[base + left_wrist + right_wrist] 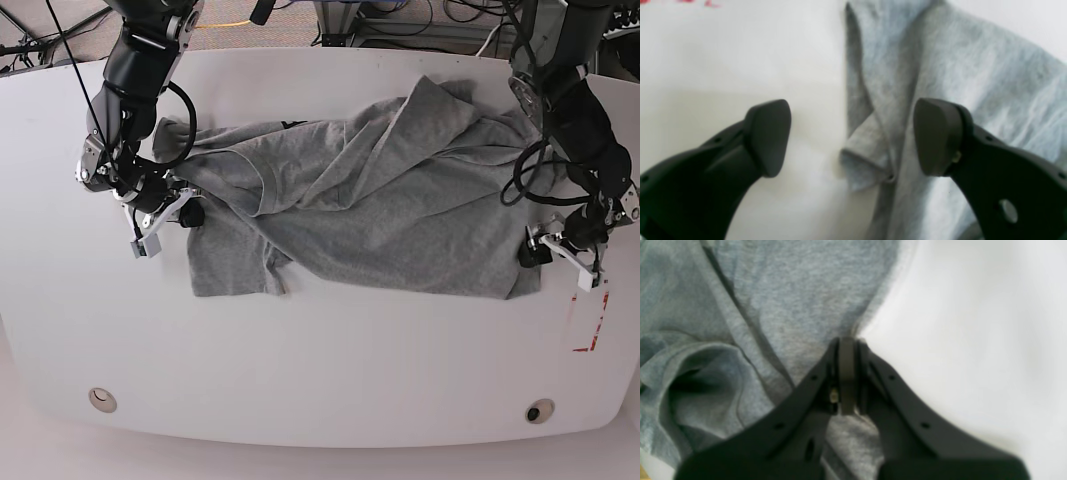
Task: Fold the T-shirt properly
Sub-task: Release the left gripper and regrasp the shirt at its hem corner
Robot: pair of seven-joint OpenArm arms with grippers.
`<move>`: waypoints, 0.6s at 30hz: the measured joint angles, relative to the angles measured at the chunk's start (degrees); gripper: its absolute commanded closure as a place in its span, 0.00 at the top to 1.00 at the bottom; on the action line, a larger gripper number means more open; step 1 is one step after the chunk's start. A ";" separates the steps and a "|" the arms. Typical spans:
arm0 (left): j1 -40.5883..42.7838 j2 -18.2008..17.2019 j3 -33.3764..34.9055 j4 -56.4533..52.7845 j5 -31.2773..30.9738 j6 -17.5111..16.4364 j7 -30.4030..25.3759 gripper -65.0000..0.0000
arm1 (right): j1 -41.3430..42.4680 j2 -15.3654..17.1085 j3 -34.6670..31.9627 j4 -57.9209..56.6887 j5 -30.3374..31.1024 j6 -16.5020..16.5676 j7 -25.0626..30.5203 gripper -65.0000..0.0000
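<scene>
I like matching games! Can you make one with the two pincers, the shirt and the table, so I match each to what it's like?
Things:
1. left pincer
2. right pincer
3. shirt
4. table

Descriptions:
A. white, with red marks near one edge
B. grey and rumpled, partly folded over itself
C. shut, over the shirt's edge
D. open, one finger over the shirt, one over bare table

Pairs: 1-D, 2-C, 3-B, 4-A
</scene>
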 measured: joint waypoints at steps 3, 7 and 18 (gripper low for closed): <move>-0.28 1.46 -0.02 -0.90 -0.66 0.02 -1.38 0.83 | 0.00 0.09 0.04 0.02 0.00 0.00 0.00 0.00; -0.59 3.63 -0.07 -0.98 -1.36 -0.22 -1.88 0.81 | 0.00 0.13 0.04 0.02 0.00 0.00 0.00 0.00; -0.28 5.11 -0.07 -1.51 -1.73 -0.42 -1.68 0.24 | -0.11 0.17 0.07 0.02 0.02 0.00 0.04 0.00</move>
